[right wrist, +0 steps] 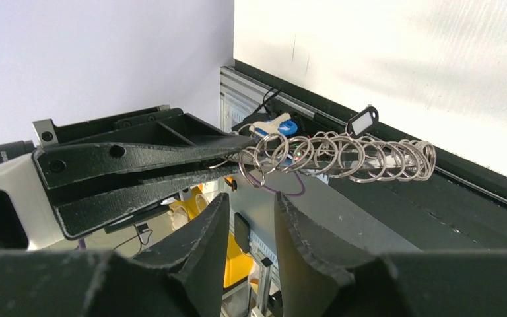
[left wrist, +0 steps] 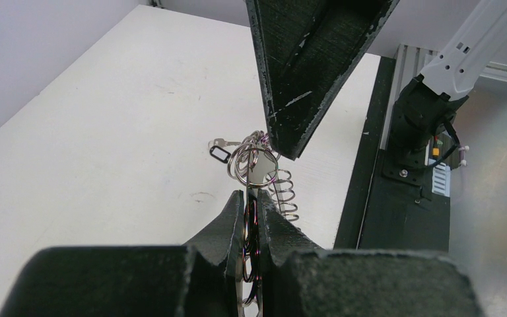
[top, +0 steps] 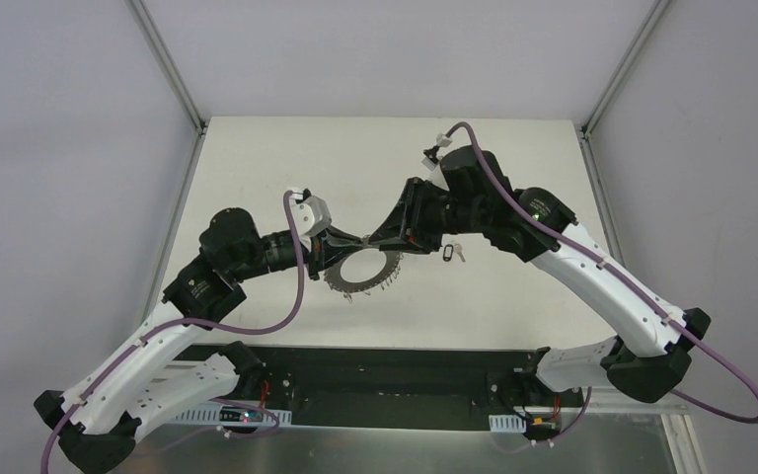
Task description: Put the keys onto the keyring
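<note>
Gripping the keyring (right wrist: 337, 157) by its rim, the left gripper (left wrist: 251, 201) has its jaws closed tight on the flat metal and holds the ring up off the white table (top: 257, 168), near the table's middle. From the left wrist the ring is seen edge-on, and most of its plate is hidden by the black fingers (left wrist: 228, 228). From the right wrist, a long row of wire loops (left wrist: 256, 160) stands clear past the tips.

The right gripper (right wrist: 251, 198) meets it from the right, jaws parted, with nothing visible in the gap between them. Its tips sit right at the nearest loops, but whether they touch one cannot be made out. In the left wrist view it shows only as a dark wedge cut off by the top edge.

The ring itself is a grey washer-like disc with a wide centre hole, its rim crowded with thin silver loops that read as a coil from the side.

A key with a blue tag (right wrist: 282, 127) shows just behind the loops, beside the left fingertips. Whether it is threaded on is unclear.

A key with a black tag (top: 449, 254) lies flat on the table just right of the ring, apart from it and under the right arm's wrist.
</note>
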Controlling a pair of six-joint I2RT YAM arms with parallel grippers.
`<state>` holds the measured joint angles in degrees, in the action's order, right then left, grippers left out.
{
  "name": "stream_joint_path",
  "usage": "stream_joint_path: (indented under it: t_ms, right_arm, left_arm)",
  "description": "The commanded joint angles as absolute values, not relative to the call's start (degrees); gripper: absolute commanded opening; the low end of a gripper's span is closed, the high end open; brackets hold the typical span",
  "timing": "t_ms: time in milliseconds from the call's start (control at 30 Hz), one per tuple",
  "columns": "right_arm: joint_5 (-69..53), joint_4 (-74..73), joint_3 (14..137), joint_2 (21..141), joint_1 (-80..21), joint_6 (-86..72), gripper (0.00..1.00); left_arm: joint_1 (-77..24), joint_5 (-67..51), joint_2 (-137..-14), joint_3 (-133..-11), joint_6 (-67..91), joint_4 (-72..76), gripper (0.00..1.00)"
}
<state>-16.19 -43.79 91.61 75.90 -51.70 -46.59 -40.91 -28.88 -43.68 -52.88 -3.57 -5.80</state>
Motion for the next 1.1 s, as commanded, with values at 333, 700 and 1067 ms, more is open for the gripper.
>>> stream_joint_path:
  t_ms: [333, 700, 1067]
  right_arm:
    - [-14.5, -39.7, 91.2, 75.7, -52.3, -49.9, 0.29]
    - [-13.9, -40.0, 91.7, 76.6, -52.6, -49.9, 0.26]
    - [-13.2, -39.9, 92.0, 76.9, -52.8, -50.0, 0.19]
  left_arm:
    - [-40.9, -27.8, -41.9, -52.8, -2.6, -0.7, 0.00]
    - [-40.9, -27.9, -41.4, -52.8, -2.6, -0.7, 0.00]
    - [-40.9, -27.9, -41.1, -52.7, -2.6, -0.7, 0.00]
